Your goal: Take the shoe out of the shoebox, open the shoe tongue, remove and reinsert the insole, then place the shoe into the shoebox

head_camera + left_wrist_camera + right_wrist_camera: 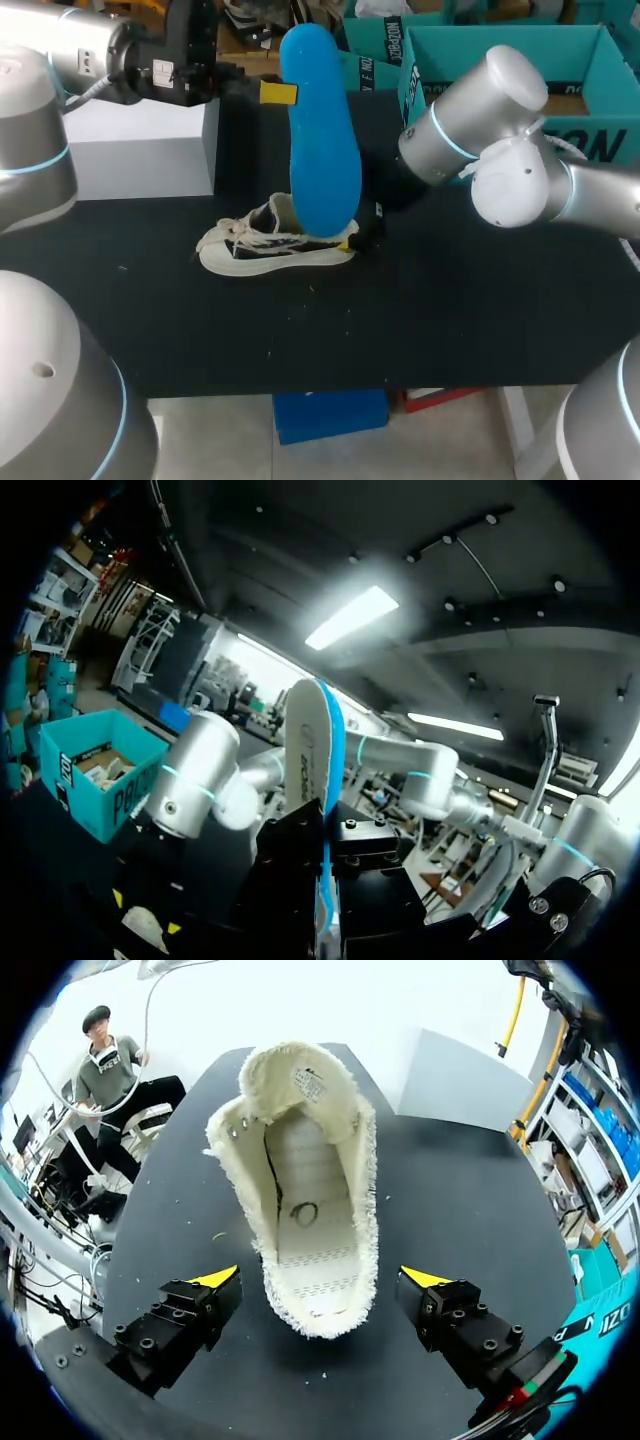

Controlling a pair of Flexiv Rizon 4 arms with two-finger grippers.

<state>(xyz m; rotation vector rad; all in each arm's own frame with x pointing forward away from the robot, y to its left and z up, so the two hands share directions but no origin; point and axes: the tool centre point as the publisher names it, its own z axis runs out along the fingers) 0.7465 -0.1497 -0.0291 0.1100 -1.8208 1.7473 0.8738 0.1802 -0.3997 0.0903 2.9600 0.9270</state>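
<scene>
While the left claw [277, 93] pinches the blue insole [320, 140] upright over the shoe [275, 245], shoe sitting on the desk [450, 320], right claw [320, 1278] wide open either side of its heel, not touching, shoebox [585, 60] behind

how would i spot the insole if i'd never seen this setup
On the black table, find the white shoe near the middle. Standing upright over it, gripped near its top by the left pincer, is the insole: a long, rounded, bright blue slab, deeper blue than the teal shoebox behind.
</scene>
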